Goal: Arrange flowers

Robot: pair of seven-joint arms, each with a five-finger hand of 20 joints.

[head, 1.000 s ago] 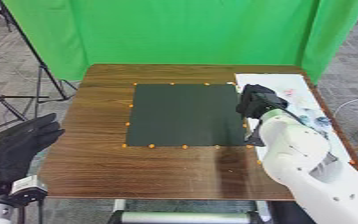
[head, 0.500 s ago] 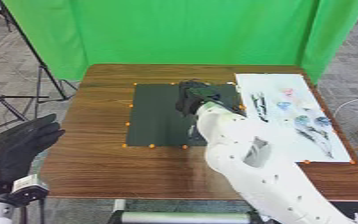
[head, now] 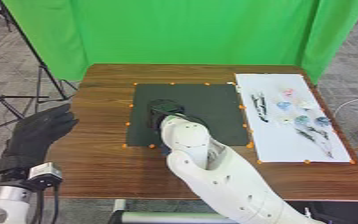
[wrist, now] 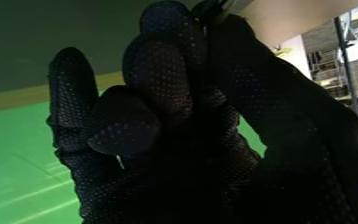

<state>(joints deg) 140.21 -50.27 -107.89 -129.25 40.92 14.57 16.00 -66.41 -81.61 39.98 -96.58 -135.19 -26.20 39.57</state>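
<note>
In the head view my right hand (head: 166, 108) is over the left half of the dark mat (head: 215, 107). In the right wrist view the hand (wrist: 162, 75) pinches a dark leafy sprig (wrist: 212, 7) between thumb and fingertips; most of the sprig is hidden. On the white sheet (head: 273, 145) lie a pink flower (head: 287, 92), a blue flower (head: 322, 121) and several other small blooms. Dark green leaves (head: 260, 107) lie near the sheet's left edge, and long stems (head: 320, 140) lower down on it. My left hand (head: 39, 132) is open beside the table's left edge.
Small orange markers ring the mat and the white sheet on the brown table (head: 95, 170). A green curtain (head: 193, 35) hangs behind the table, and a black stand (head: 38, 55) rises at the left.
My right hand has moved left from the white sheet's edge across the dark mat, uncovering the flowers and leaves. My left hand has shifted slightly up and to the right.
</note>
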